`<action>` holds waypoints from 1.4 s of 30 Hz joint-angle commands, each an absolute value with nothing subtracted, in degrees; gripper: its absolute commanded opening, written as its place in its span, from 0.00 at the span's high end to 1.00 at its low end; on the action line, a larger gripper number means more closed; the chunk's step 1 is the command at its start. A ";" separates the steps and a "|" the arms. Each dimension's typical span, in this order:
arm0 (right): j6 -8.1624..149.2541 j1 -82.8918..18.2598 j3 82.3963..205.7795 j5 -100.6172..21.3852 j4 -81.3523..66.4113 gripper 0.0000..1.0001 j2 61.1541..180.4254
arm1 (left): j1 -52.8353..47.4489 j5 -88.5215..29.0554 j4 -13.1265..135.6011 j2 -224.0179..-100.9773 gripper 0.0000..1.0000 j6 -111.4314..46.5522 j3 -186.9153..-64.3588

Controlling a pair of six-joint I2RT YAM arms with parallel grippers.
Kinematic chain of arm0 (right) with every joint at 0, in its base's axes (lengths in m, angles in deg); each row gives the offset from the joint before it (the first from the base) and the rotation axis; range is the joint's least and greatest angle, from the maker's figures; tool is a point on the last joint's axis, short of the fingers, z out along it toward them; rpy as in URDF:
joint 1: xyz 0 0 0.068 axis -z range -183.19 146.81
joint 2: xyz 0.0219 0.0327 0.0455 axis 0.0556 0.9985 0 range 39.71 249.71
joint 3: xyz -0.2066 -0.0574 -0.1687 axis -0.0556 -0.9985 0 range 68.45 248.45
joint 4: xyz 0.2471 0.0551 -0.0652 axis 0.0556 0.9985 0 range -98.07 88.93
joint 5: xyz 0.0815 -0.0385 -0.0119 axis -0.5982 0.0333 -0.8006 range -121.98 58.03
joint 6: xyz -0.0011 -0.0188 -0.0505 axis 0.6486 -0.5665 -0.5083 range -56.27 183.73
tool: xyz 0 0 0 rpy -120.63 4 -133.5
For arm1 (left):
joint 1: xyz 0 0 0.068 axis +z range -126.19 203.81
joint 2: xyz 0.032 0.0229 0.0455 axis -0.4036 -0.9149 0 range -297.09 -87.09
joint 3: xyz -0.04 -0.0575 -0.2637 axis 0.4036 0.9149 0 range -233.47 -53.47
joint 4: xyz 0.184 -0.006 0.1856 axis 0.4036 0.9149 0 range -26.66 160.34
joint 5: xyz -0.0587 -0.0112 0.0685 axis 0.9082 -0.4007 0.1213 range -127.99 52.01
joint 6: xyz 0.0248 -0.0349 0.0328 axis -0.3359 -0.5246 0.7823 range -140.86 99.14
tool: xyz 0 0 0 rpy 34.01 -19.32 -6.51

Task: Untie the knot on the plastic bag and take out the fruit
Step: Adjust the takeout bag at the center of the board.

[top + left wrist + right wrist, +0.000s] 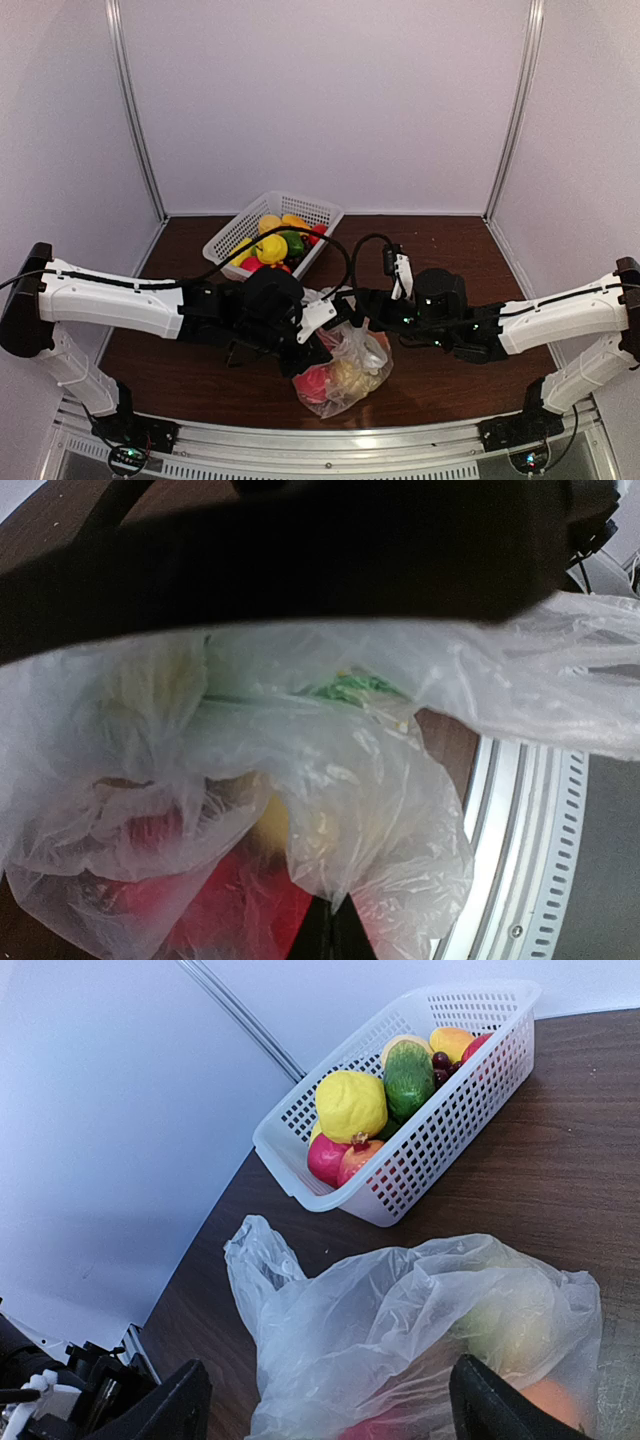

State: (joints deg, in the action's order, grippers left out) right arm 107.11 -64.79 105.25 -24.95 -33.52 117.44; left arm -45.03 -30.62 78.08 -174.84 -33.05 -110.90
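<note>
The clear crinkly plastic bag [345, 375] lies near the table's front edge, between both arms. Through the film I see fruit: a red one [225, 905] and a yellowish one [272, 820]. My left gripper [337, 912] is shut, pinching a fold of the bag's film at its tips; in the top view it [316, 356] sits at the bag's left side. My right gripper [330, 1408] stands wide open over the bag [420, 1340], one finger [170, 1405] on each side, touching nothing. A loose handle loop [256, 1260] sticks up at the left. The knot cannot be made out.
A white lattice basket [232, 238] holding several toy fruits stands at the back centre-left, behind the bag. The metal rail [510, 860] of the table's front edge runs just beyond the bag. White walls close in the sides and back.
</note>
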 commanded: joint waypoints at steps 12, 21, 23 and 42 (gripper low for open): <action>108.93 -63.84 108.58 -26.94 -34.12 0.53 122.97 | -45.23 -31.54 77.40 -173.14 1.00 -32.50 -111.92; 109.01 -63.07 107.33 -27.43 -34.28 1.00 121.40 | -45.23 -33.24 77.49 -173.82 1.00 -31.90 -111.75; 108.83 -62.92 107.12 -27.09 -33.89 1.00 120.85 | -45.20 -33.67 77.47 -173.80 1.00 -31.84 -111.76; 106.71 -59.06 101.64 -17.06 -24.01 1.00 106.73 | -44.28 -40.92 78.70 -170.38 1.00 -31.20 -112.04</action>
State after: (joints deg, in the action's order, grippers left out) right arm 107.39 -60.29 103.74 -21.87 -26.39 108.72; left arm -44.94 -39.60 77.82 -170.88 -31.80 -111.16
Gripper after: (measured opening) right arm 0.008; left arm 0.004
